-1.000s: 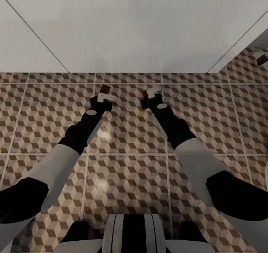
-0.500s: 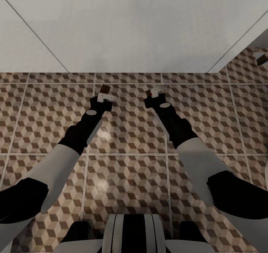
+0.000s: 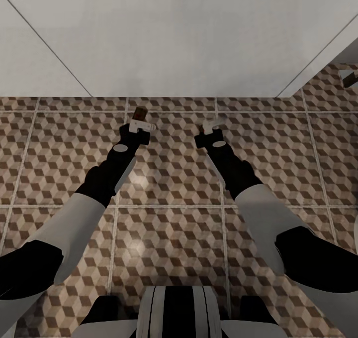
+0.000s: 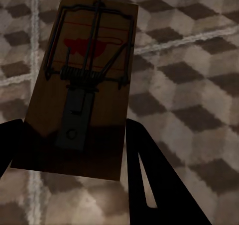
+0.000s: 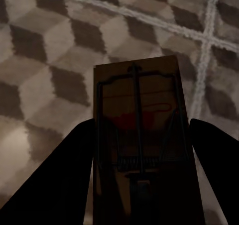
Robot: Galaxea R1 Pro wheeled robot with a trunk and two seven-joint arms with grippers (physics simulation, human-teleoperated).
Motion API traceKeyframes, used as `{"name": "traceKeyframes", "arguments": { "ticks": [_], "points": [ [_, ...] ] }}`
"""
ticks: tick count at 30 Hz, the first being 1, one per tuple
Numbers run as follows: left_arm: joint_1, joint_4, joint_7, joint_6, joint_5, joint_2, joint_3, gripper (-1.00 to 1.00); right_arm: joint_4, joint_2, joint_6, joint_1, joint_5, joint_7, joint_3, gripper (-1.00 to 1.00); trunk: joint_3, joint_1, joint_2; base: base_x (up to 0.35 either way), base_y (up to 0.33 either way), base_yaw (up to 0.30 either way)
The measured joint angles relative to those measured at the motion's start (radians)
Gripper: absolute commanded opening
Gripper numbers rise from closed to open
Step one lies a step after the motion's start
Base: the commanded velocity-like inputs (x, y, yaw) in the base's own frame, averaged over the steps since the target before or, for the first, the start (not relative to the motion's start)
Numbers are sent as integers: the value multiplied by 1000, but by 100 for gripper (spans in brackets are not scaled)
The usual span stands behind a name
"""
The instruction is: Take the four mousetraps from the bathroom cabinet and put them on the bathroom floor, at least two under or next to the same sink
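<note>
Partly hidden mousetrap between left hand fingers.

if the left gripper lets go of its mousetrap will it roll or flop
Probably neither: the mousetrap is a flat board that looks rigid between the left gripper's fingers, so it would likely land flat on the floor. Its wire parts look thin, so a drop might jar them.
</note>
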Motion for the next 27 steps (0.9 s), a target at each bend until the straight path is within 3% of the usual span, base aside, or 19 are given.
{"name": "traceKeyframes", "arguments": {
  "ticks": [12, 27],
  "points": [
    [25, -12, 2, 3, 1, 1, 0, -100, 17, 0, -5, 0, -1, 2, 0, -100, 0, 0, 0, 0, 0, 0],
    [28, 188, 1, -3, 1, -8, 11, -100, 15, 2, -20, 0, -6, 12, 0, -100, 0, 0, 0, 0, 0, 0]
  ]
}}
